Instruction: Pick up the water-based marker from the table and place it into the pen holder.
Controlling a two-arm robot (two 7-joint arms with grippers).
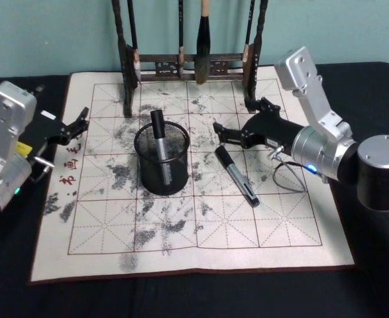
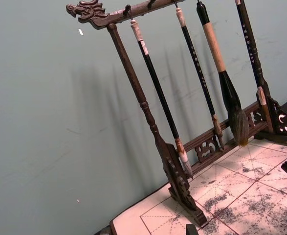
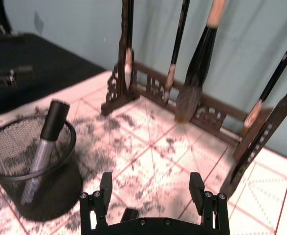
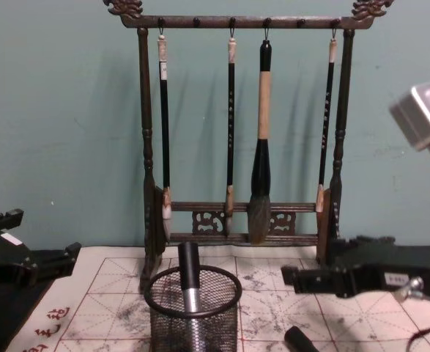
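Head view: one marker (image 1: 160,142) stands in the pen holder (image 1: 162,175), cap up and slightly tilted. A second marker (image 1: 236,175) lies on the table (image 1: 267,228) just right of the holder, its long axis running far-left to near-right. The right gripper (image 1: 234,118) hovers behind it, spread and empty. The left gripper (image 1: 80,124) sits spread by unreadable red characters (image 1: 65,162).

Right wrist view: the right gripper's fingers (image 3: 105,186) stand wide apart.

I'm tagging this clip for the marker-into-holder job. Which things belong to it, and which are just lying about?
Job: marker lying on the mat; pen holder, another marker already standing in it; open right tool near the lying marker.
Lying about: brush rack with hanging brushes; left tool parked at the mat's left edge.
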